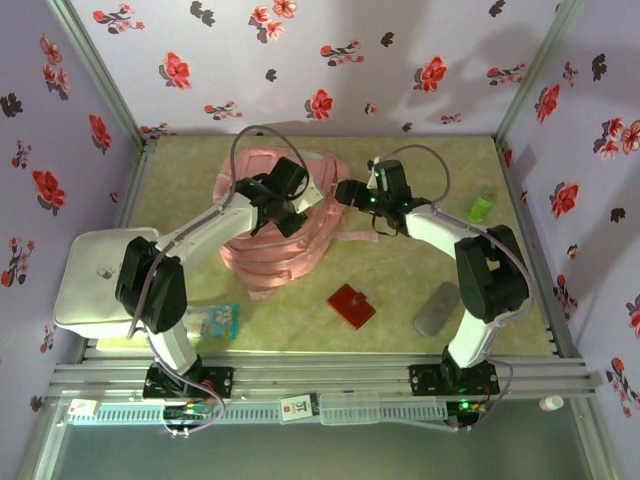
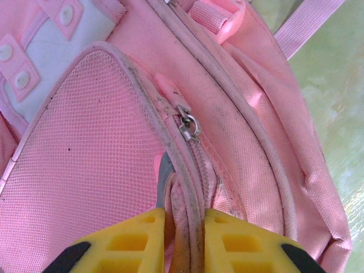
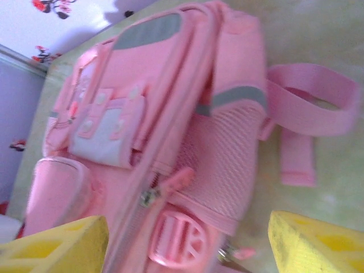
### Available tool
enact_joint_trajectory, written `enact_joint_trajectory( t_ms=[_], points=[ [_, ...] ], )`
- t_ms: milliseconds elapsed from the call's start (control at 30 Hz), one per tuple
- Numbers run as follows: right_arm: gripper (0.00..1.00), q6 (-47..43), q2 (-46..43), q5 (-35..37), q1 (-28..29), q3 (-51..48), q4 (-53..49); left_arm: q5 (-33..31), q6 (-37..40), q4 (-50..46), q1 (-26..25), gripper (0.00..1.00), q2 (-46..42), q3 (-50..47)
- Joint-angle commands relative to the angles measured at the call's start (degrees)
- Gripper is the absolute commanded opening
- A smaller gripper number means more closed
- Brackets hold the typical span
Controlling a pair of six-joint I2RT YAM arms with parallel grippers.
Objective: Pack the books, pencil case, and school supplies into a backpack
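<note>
The pale pink backpack [image 1: 285, 250] lies in the middle of the table. My left gripper [image 1: 272, 208] sits on top of it, its yellow fingers [image 2: 131, 242] shut on a piped seam of the backpack [image 2: 85, 153] just below a metal zip pull [image 2: 189, 126]. My right gripper [image 1: 350, 192] stands open at the bag's right side, with the backpack's [image 3: 170, 96] zip pull [image 3: 149, 197] and round buckle [image 3: 176, 239] between its fingertips. One of the books [image 1: 215, 320], blue with a picture cover, lies front left. The school supplies, a red square piece [image 1: 351, 305] and a grey pouch [image 1: 436, 308], lie front right. The pencil case is the grey pouch.
A white box [image 1: 100, 275] sits at the left edge beside the left arm. A green oblong item [image 1: 483, 205] lies near the right wall. Loose straps [image 3: 310, 108] trail from the bag onto the green table [image 1: 420, 260]. Flowered walls enclose three sides.
</note>
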Motion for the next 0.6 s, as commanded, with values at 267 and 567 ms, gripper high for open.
enact_joint_trajectory(
  t_ms=[267, 567],
  points=[
    [0.69, 1.1, 12.1, -16.5, -0.3, 10.7, 6.5, 1.2, -2.0, 5.9, 0.9, 0.07, -7.5, -4.5],
    [0.71, 0.9, 19.6, -24.3, -0.3, 17.6, 5.7, 1.7, -3.0, 7.8, 1.7, 0.07, -8.6, -6.6]
  ],
)
